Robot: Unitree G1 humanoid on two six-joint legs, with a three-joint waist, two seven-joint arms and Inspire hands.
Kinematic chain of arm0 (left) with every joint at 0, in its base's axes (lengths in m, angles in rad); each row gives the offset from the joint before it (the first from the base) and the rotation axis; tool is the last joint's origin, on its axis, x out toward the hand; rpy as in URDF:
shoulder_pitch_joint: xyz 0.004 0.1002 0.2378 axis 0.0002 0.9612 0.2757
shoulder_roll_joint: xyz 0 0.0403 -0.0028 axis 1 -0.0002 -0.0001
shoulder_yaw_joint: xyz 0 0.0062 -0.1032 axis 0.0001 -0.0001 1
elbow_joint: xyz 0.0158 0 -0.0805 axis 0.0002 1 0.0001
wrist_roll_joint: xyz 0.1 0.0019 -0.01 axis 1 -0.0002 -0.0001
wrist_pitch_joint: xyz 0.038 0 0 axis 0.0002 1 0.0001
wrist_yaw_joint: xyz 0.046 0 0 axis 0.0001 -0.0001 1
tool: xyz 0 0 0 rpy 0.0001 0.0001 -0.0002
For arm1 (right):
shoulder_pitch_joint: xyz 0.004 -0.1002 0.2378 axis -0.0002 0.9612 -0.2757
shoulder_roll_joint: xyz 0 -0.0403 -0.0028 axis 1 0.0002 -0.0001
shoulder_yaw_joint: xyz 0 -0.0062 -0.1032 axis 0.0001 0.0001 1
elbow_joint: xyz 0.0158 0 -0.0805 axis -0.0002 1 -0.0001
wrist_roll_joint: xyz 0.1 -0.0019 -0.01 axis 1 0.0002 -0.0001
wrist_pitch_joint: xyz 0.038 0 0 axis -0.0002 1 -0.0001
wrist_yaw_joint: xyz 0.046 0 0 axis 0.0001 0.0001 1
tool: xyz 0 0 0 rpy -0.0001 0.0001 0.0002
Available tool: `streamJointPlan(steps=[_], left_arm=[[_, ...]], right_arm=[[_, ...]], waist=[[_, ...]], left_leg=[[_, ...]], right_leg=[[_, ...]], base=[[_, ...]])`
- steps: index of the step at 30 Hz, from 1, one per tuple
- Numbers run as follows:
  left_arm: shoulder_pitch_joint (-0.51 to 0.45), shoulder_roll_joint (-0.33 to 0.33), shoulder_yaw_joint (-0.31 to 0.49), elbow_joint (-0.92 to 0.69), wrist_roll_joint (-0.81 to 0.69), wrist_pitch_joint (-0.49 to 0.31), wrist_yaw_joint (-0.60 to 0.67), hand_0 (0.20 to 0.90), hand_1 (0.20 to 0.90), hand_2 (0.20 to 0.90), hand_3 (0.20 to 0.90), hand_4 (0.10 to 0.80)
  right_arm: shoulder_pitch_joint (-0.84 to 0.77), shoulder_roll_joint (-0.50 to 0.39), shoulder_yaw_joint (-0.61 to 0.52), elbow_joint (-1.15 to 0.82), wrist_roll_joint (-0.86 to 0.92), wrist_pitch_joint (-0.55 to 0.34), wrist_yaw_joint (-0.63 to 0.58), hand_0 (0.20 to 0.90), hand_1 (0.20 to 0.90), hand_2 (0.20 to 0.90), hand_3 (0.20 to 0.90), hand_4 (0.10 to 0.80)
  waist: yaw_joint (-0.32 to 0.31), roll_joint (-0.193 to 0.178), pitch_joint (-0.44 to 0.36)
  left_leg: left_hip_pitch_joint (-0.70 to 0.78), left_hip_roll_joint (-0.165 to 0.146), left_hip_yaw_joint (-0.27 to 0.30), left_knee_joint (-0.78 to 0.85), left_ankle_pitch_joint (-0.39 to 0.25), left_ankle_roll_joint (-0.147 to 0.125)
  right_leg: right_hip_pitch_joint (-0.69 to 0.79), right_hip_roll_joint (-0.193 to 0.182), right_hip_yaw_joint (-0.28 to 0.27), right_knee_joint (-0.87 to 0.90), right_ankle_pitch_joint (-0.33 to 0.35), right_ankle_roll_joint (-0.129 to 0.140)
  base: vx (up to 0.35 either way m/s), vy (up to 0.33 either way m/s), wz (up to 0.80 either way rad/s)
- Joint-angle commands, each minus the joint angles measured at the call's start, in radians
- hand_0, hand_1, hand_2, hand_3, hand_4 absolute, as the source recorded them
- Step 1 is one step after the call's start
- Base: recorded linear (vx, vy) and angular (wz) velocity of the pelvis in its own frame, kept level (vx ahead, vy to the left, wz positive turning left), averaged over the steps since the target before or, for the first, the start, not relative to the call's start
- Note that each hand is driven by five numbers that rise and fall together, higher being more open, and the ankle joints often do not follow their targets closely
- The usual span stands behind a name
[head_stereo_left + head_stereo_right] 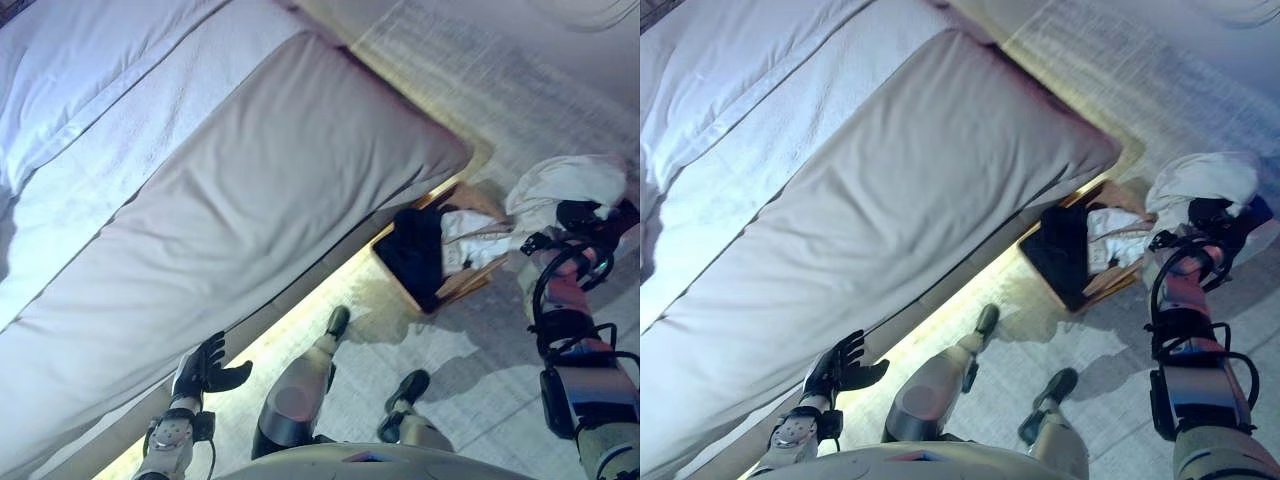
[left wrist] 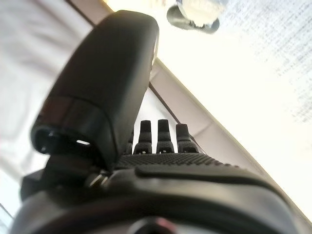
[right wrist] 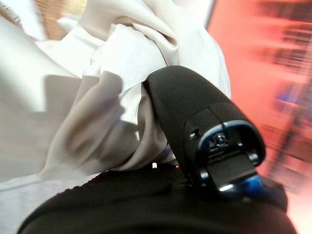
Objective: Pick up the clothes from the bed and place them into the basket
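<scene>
My right hand [image 1: 588, 222] is shut on a white garment [image 1: 570, 185] and holds it just right of the wooden basket [image 1: 470, 282] on the floor by the bed's corner. In the right wrist view the thumb [image 3: 195, 122] presses into the white cloth [image 3: 97, 97]. The basket holds dark clothes [image 1: 415, 255] and a white piece [image 1: 470, 235]. My left hand [image 1: 205, 368] hangs open and empty low beside the bed's edge; its straight fingers [image 2: 163, 136] show in the left wrist view.
The bed [image 1: 250, 190], with a grey cover and a white sheet [image 1: 70, 90], fills the left and middle. Pale carpet [image 1: 480, 80] lies around the basket.
</scene>
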Motion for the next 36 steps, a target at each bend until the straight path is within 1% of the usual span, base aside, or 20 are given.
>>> streamJointPlan(steps=[1,2,3,4,5,10,13,15,20,23,24,25,26,28,29,31,32,34,35,36], left_arm=[[-0.004,0.040,-0.038,-0.042,-0.064,-0.085,-0.012,0.900,0.900,0.900,0.900,0.800],[0.001,0.041,-0.043,-0.057,-0.078,-0.086,-0.012,0.900,0.900,0.900,0.900,0.800],[0.005,0.041,-0.041,-0.074,-0.081,-0.085,-0.016,0.900,0.900,0.900,0.900,0.800],[0.007,0.044,-0.040,-0.089,-0.084,-0.086,-0.020,0.900,0.900,0.900,0.900,0.800],[0.008,0.053,-0.039,-0.107,-0.096,-0.087,-0.022,0.900,0.900,0.900,0.900,0.800],[0.012,0.064,-0.030,-0.133,-0.138,-0.068,-0.038,0.900,0.900,0.900,0.900,0.800],[0.014,0.066,-0.026,-0.136,-0.162,-0.049,-0.077,0.900,0.900,0.900,0.900,0.800],[0.016,0.067,-0.024,-0.136,-0.166,-0.049,-0.087,0.900,0.900,0.900,0.900,0.800],[0.016,0.079,-0.021,-0.136,-0.170,-0.049,-0.100,0.900,0.900,0.900,0.900,0.800],[0.016,0.078,-0.012,-0.135,-0.159,-0.042,-0.091,0.900,0.900,0.900,0.900,0.800],[0.015,0.080,-0.010,-0.135,-0.157,-0.040,-0.088,0.900,0.900,0.900,0.900,0.800],[0.013,0.080,0.003,-0.126,-0.152,-0.034,-0.086,0.900,0.900,0.900,0.900,0.800],[0.013,0.081,0.006,-0.125,-0.151,-0.033,-0.088,0.900,0.900,0.900,0.900,0.800],[0.010,0.077,0.027,-0.109,-0.120,-0.017,-0.084,0.900,0.900,0.900,0.900,0.800],[0.010,0.077,0.029,-0.109,-0.117,-0.017,-0.085,0.900,0.900,0.900,0.900,0.800],[0.012,0.072,0.040,-0.101,-0.085,-0.002,-0.076,0.900,0.900,0.900,0.900,0.800],[0.013,0.069,0.043,-0.098,-0.075,0.001,-0.076,0.900,0.900,0.900,0.900,0.800],[0.021,0.050,0.051,-0.084,-0.036,0.024,-0.054,0.900,0.900,0.900,0.900,0.800],[0.023,0.040,0.053,-0.076,-0.023,0.023,-0.051,0.900,0.900,0.900,0.900,0.800],[0.021,0.029,0.055,-0.061,-0.001,0.031,-0.037,0.900,0.900,0.900,0.900,0.800]], right_arm=[[-0.089,-0.164,0.051,-0.082,-0.017,-0.068,0.012,0.300,0.300,0.300,0.200,0.100],[-0.105,-0.170,0.061,-0.071,-0.015,-0.055,0.032,0.300,0.300,0.300,0.200,0.100],[-0.119,-0.170,0.072,-0.064,-0.018,-0.049,0.037,0.300,0.300,0.300,0.200,0.100],[-0.128,-0.173,0.079,-0.066,-0.013,-0.040,0.043,0.495,0.495,0.495,0.428,0.328],[-0.148,-0.183,0.092,-0.046,0.016,-0.006,0.093,0.900,0.900,0.900,0.900,0.800],[-0.165,-0.176,0.114,-0.006,0.037,0.020,0.174,0.900,0.900,0.900,0.900,0.800],[-0.142,-0.165,0.108,0.012,0.056,0.006,0.220,0.900,0.900,0.900,0.900,0.800],[-0.136,-0.162,0.102,0.011,0.062,0.004,0.224,0.900,0.900,0.900,0.900,0.800],[-0.113,-0.141,0.090,0.013,0.083,0.001,0.281,0.900,0.900,0.900,0.900,0.800],[-0.070,-0.108,0.083,-0.006,0.098,0.003,0.314,0.900,0.900,0.900,0.900,0.800],[-0.053,-0.096,0.078,-0.009,0.099,0.000,0.329,0.900,0.900,0.900,0.900,0.800],[-0.011,-0.064,0.073,-0.020,0.106,-0.009,0.354,0.900,0.900,0.900,0.900,0.800],[-0.004,-0.058,0.072,-0.024,0.102,-0.005,0.358,0.900,0.900,0.900,0.900,0.800],[0.080,0.007,0.082,-0.044,0.076,-0.011,0.380,0.900,0.900,0.900,0.900,0.800],[0.087,0.012,0.083,-0.046,0.073,-0.010,0.382,0.900,0.900,0.900,0.900,0.800],[0.179,0.078,0.103,-0.056,0.068,-0.013,0.412,0.900,0.900,0.900,0.900,0.800],[0.204,0.094,0.106,-0.049,0.059,-0.018,0.436,0.900,0.900,0.900,0.900,0.800],[0.339,0.173,0.132,-0.023,0.049,-0.051,0.521,0.900,0.900,0.900,0.900,0.800],[0.369,0.197,0.141,-0.008,0.039,-0.044,0.550,0.900,0.900,0.900,0.900,0.800],[0.411,0.240,0.157,0.030,0.037,-0.064,0.567,0.900,0.900,0.900,0.900,0.800]], waist=[[0.014,-0.007,-0.001],[0.012,-0.007,0.007],[0.014,-0.001,0.016],[0.015,0.003,0.026],[0.018,0.009,0.042],[0.023,0.014,0.057],[0.027,0.015,0.061],[0.027,0.013,0.060],[0.026,-0.006,0.045],[0.023,-0.031,0.021],[0.024,-0.033,0.015],[0.021,-0.052,-0.005],[0.021,-0.055,-0.008],[0.015,-0.084,-0.049],[0.014,-0.086,-0.052],[0.009,-0.110,-0.097],[0.009,-0.115,-0.108],[0.002,-0.138,-0.170],[-0.001,-0.146,-0.190],[-0.008,-0.157,-0.218]], left_leg=[[-0.140,-0.042,-0.035,0.089,0.001,-0.015],[-0.137,-0.044,-0.037,0.089,-0.024,-0.017],[-0.145,-0.046,-0.035,0.090,-0.024,-0.014],[-0.155,-0.047,-0.034,0.092,-0.022,-0.014],[-0.169,-0.050,-0.031,0.095,-0.020,-0.011],[-0.178,-0.054,-0.026,0.098,-0.021,-0.007],[-0.173,-0.054,-0.025,0.096,-0.022,-0.007],[-0.169,-0.055,-0.025,0.094,-0.024,-0.006],[-0.145,-0.056,-0.025,0.080,-0.029,-0.006],[-0.115,-0.048,-0.023,0.055,-0.030,-0.009],[-0.116,-0.046,-0.019,0.048,-0.005,-0.004],[-0.093,-0.036,-0.016,0.028,-0.006,-0.007],[-0.088,-0.035,-0.015,0.024,-0.007,-0.008],[-0.048,-0.018,-0.007,-0.011,-0.005,-0.009],[-0.044,-0.017,-0.007,-0.014,-0.005,-0.009],[-0.006,-0.006,-0.007,-0.046,-0.003,-0.009],[0.004,-0.004,-0.007,-0.055,-0.002,-0.009],[0.051,0.006,-0.002,-0.088,0.001,-0.007],[0.065,0.009,-0.001,-0.096,0.001,-0.006],[0.090,0.011,0.000,-0.110,0.000,-0.003]], right_leg=[[-0.055,-0.070,-0.018,0.172,-0.045,-0.018],[-0.065,-0.068,-0.003,0.182,-0.069,-0.010],[-0.082,-0.072,-0.002,0.188,-0.066,-0.008],[-0.093,-0.074,-0.003,0.192,-0.065,-0.007],[-0.109,-0.076,-0.007,0.197,-0.064,-0.006],[-0.124,-0.081,-0.008,0.208,-0.068,-0.005],[-0.111,-0.083,-0.014,0.201,-0.067,-0.002],[-0.107,-0.084,-0.015,0.198,-0.066,0.001],[-0.073,-0.073,-0.008,0.169,-0.066,0.004],[-0.032,-0.057,-0.002,0.132,-0.060,0.007],[-0.028,-0.055,-0.015,0.120,-0.034,0.002],[0.004,-0.045,-0.011,0.094,-0.034,0.004],[0.009,-0.043,-0.010,0.089,-0.033,0.004],[0.049,-0.030,-0.005,0.062,-0.032,0.006],[0.053,-0.029,-0.005,0.060,-0.032,0.006],[0.085,-0.017,-0.003,0.040,-0.030,0.006],[0.092,-0.014,-0.003,0.036,-0.029,0.006],[0.125,-0.003,0.000,0.018,-0.028,0.005],[0.136,0.001,0.002,0.015,-0.029,0.004],[0.149,0.009,0.013,0.015,-0.033,0.002]], base=[[-0.028,-0.037,0.05],[-0.069,0.017,0.09],[-0.008,-0.047,0.11],[-0.110,0.016,0.05],[-0.100,0.024,0.02],[-0.023,0.038,0.02],[0.010,0.033,0.07],[0.000,0.013,0.09],[-0.002,0.009,0.03],[-0.001,0.010,0.01],[0.000,0.000,0.00],[-0.030,0.027,-0.02],[0.086,-0.039,-0.03],[0.072,-0.029,-0.06],[0.077,-0.029,-0.04],[0.078,-0.028,0.02],[0.078,-0.008,0.02],[0.132,0.004,0.01],[0.144,-0.003,-0.01],[0.111,-0.017,-0.01]])
